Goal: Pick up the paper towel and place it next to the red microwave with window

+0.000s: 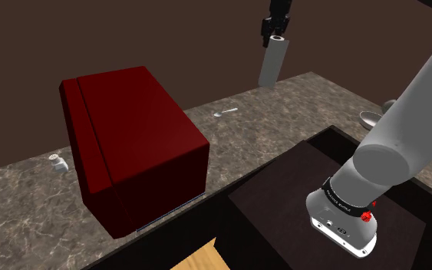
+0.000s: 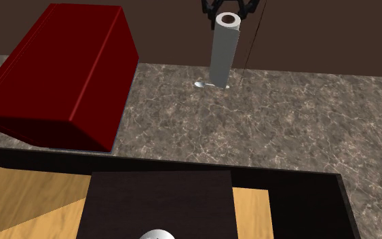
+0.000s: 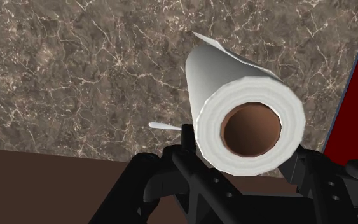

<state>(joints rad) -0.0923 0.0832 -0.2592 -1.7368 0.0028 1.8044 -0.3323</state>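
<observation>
White paper towel roll (image 1: 273, 63) clasped at its upper end by the black hand (image 1: 276, 31), held over the tabletop's (image 1: 283, 115) far edge, well apart from the red microwave (image 1: 133, 146)

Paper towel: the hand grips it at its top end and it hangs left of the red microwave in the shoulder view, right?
Not quite. The hand does grip the paper towel at its top end, but the shoulder view shows it hanging right of the red microwave, not left.
</observation>
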